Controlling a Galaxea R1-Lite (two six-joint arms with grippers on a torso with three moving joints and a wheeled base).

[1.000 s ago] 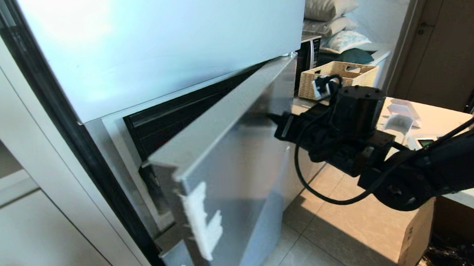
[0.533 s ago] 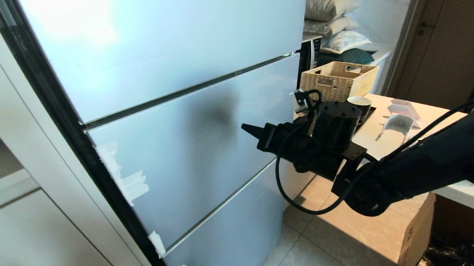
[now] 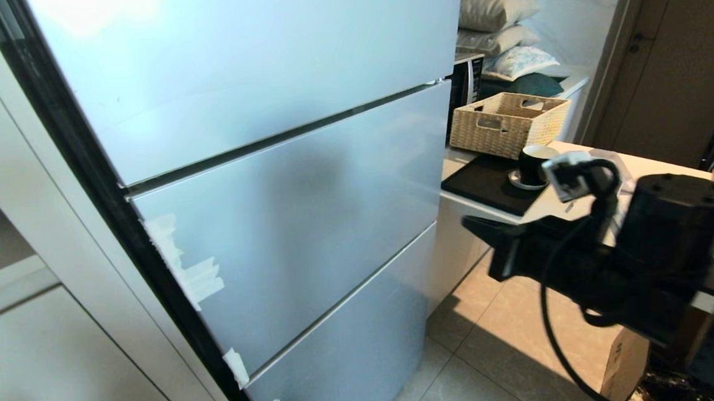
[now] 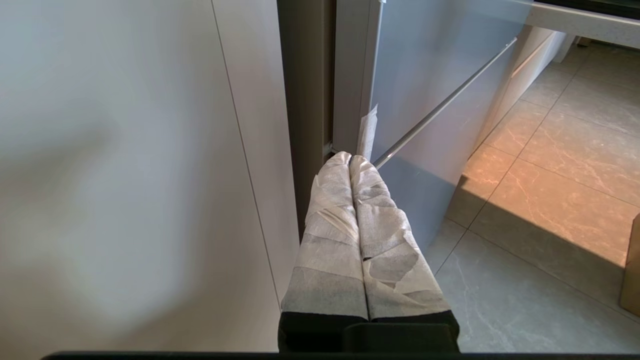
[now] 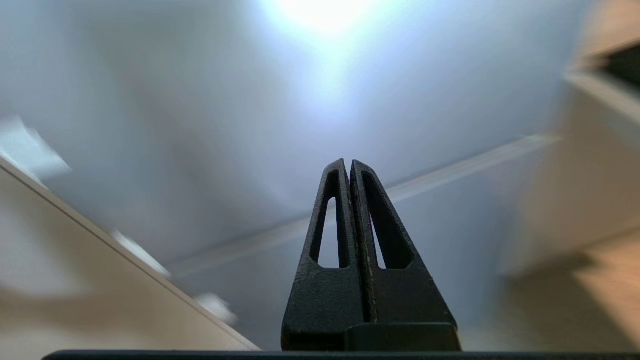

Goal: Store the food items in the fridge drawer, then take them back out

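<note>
The pale-blue fridge panels (image 3: 297,229) are all shut, so the fridge drawer and the food items are hidden. My right gripper (image 3: 467,221) hangs shut and holds nothing, to the right of the fridge's corner and clear of the middle panel, pointing toward it. In the right wrist view the black fingers (image 5: 330,260) are pressed together in front of the blurred panels (image 5: 200,150). My left gripper (image 4: 348,156), wrapped in white tape, is shut with nothing in it. It is parked low beside the gap between the white cabinet (image 4: 125,175) and the fridge's lower panels (image 4: 440,100).
To the right of the fridge, a white counter (image 3: 580,205) carries a black tray (image 3: 486,183), a dark cup (image 3: 534,165) and a wicker basket (image 3: 509,123). A cardboard box (image 3: 627,357) stands on the tiled floor (image 3: 508,334). White cabinets (image 3: 31,344) flank the fridge's left side.
The middle fridge panel, ajar a second ago with my right gripper against it, has swung shut. My right arm has since drawn back to the right and slightly down.
</note>
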